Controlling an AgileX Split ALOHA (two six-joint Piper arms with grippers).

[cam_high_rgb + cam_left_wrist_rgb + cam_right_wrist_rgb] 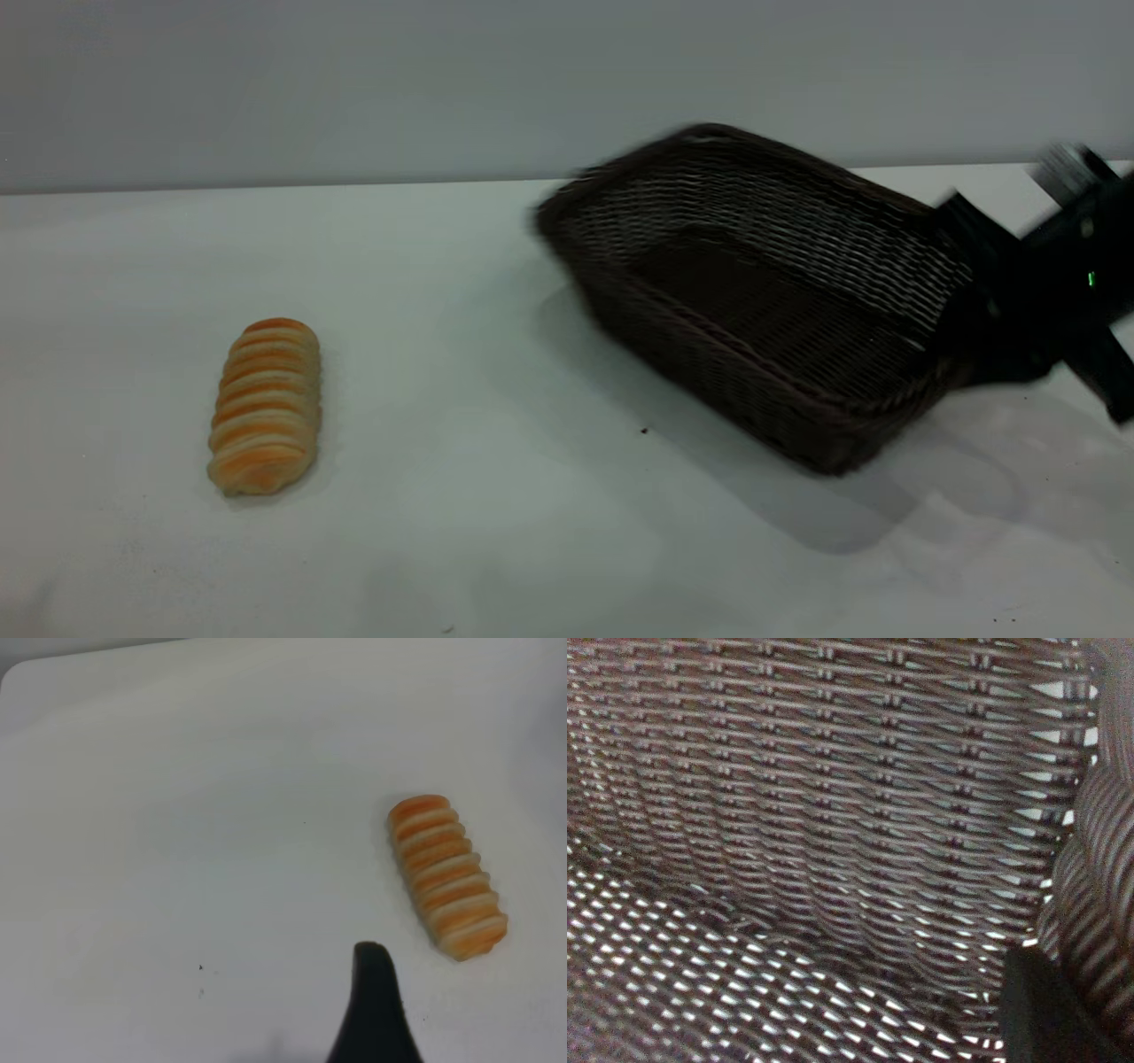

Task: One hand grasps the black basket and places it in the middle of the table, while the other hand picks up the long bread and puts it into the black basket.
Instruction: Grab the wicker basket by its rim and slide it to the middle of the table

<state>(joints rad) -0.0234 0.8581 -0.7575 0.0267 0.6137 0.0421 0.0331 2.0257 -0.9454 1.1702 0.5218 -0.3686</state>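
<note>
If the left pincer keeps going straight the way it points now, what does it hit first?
Probably bare table. The one visible finger of the left pincer aims past the long bread, which lies off to one side of that line. Depth is unclear.

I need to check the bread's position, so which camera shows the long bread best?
The left wrist view: the long bread lies whole and close on the table. The exterior view shows it whole too, but farther off. The right wrist view shows only the black basket.
</note>
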